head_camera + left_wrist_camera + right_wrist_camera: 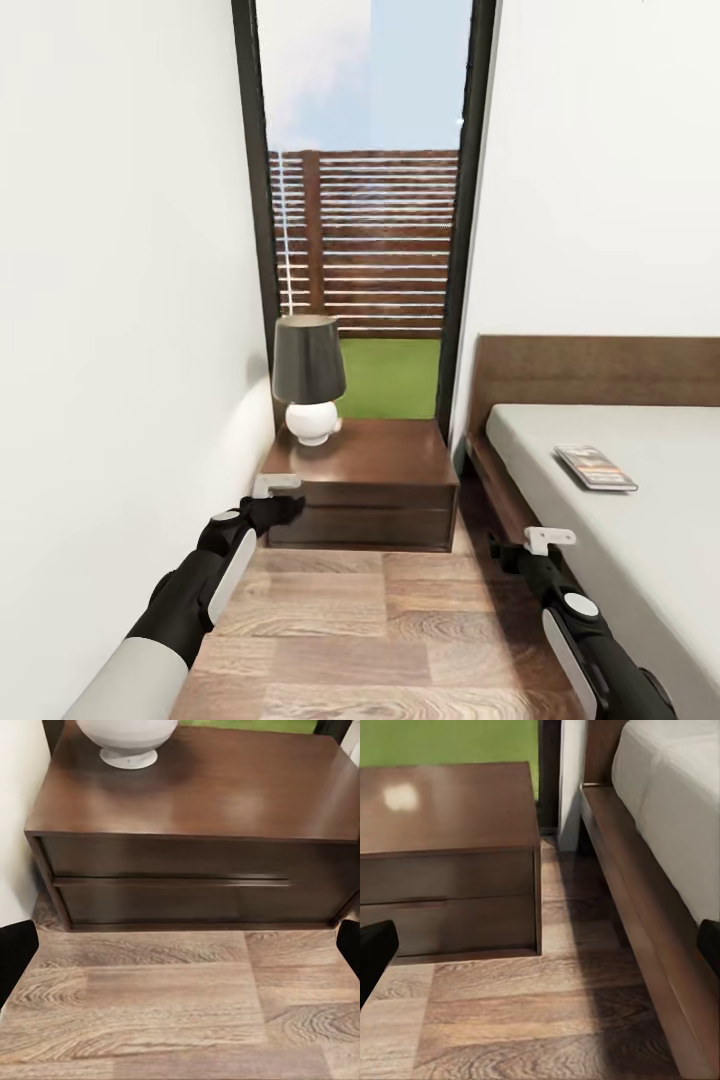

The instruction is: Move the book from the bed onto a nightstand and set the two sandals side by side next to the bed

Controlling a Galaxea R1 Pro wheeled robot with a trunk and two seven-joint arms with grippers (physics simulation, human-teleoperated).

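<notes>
Head view: one book [596,467] on one bed [640,520], one nightstand [362,482]; both grippers spread wide, empty.

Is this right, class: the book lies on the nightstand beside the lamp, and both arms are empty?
One thing is wrong. The book lies on the bed's grey mattress, not on the nightstand; the head view shows it. The lamp stands alone on the nightstand top. The rest holds: the left gripper and right gripper carry nothing.
</notes>
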